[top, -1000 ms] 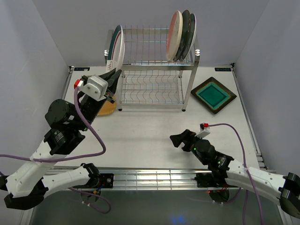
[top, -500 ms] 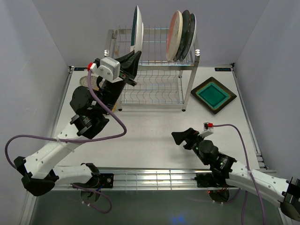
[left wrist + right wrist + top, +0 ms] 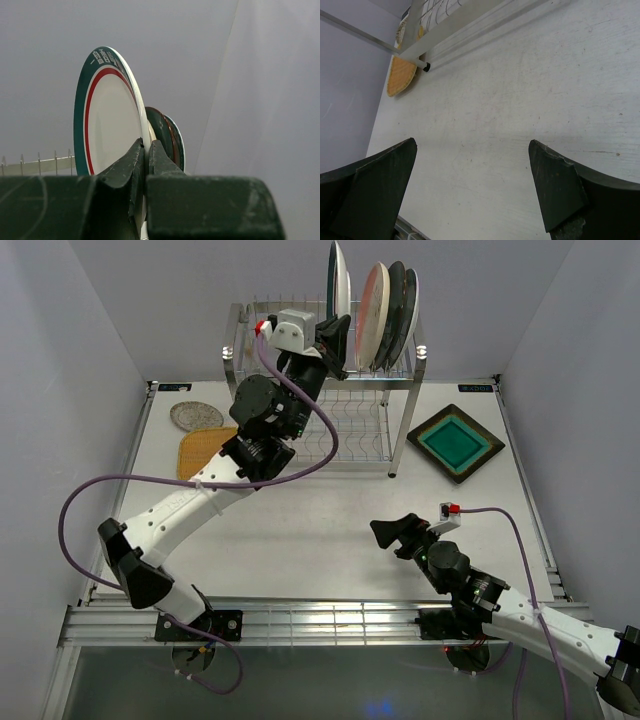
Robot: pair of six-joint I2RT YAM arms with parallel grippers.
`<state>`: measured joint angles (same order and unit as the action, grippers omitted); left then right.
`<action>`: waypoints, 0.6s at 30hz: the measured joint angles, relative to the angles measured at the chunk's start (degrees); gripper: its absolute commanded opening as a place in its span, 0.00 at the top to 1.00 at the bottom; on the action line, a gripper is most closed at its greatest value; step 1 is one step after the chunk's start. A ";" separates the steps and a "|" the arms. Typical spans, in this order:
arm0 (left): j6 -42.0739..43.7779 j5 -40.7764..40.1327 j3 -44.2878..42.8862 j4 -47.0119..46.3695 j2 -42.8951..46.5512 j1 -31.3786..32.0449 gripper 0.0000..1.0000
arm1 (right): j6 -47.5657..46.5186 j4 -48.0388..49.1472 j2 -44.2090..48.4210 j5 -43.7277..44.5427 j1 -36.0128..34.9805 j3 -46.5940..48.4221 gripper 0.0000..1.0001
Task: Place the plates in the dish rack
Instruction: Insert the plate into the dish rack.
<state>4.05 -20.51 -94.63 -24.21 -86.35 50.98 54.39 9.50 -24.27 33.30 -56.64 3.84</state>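
Swung rightward along the top tier of the dish rack (image 3: 325, 430) within half a second, the left tool (image 3: 335, 342) grips the rim of the green-rimmed white plate (image 3: 338, 282), held upright just beside the racked pink-cream plate (image 3: 374, 315). The right tool (image 3: 390, 532) hangs spread open above the tabletop (image 3: 310, 530), where the teal-centred brown square plate (image 3: 455, 442), yellow woven plate (image 3: 197, 452) and small silver-grey plate (image 3: 195, 416) lie flat.

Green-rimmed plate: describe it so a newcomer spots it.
Find the steel dish rack at the back. Above its top tier, the left gripper pinches an upright plate. Unlike the pink plate and dark plates beside it, it is white with a green rim.
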 measured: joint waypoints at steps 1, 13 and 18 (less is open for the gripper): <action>-0.87 0.15 -0.20 0.00 -0.98 -0.37 1.00 | 0.00 0.00 0.07 0.00 0.00 0.00 0.02; -9.88 5.14 -0.02 -6.14 -3.63 -7.06 1.00 | 0.00 0.00 -0.20 -0.02 -0.02 0.00 0.02; -13.22 6.40 -4.15 -6.99 -6.21 -7.54 1.00 | 0.00 0.00 -0.20 -0.04 -0.02 0.00 0.02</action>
<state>-9.17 -14.11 -98.78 -31.20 -92.55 43.44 54.39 9.50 -24.47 33.26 -56.66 3.84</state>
